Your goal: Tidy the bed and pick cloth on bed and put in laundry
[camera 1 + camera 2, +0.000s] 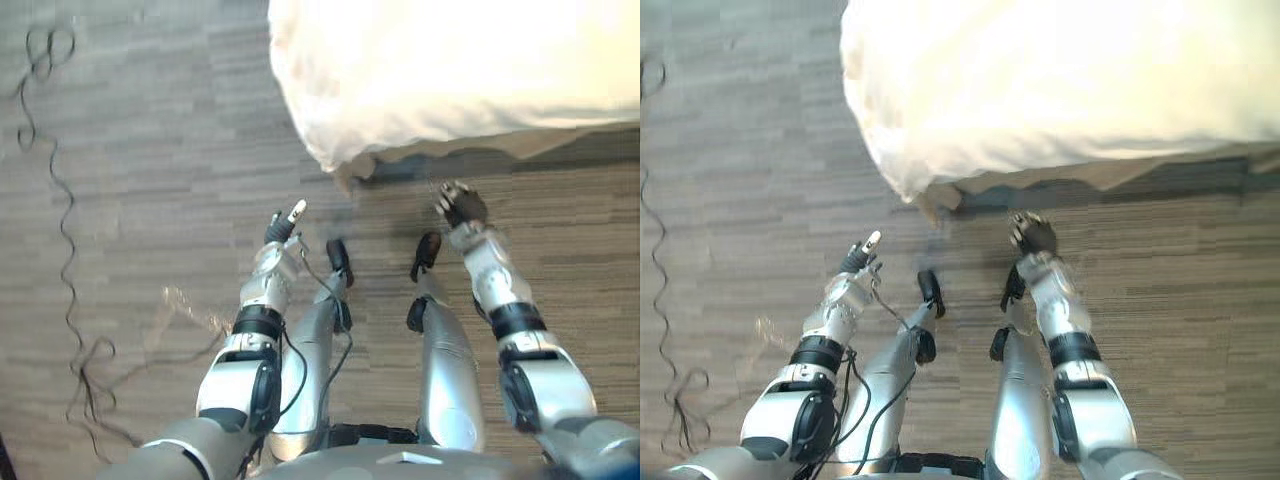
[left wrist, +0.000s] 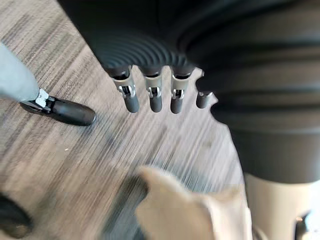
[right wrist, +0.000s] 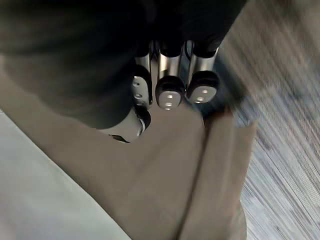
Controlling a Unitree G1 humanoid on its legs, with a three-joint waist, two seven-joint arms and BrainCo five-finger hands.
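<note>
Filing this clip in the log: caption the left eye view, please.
Left hand and right hand hang low over the floor, just short of the white bed corner.

Grey-brown streaked floor (image 1: 150,150), with a brightly lit white-covered bed (image 1: 450,70) over a tan base (image 3: 165,165).

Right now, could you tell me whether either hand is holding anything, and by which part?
Nothing is held. The left hand is open over the floor; the right hand is curled empty by the bed skirt.
</note>
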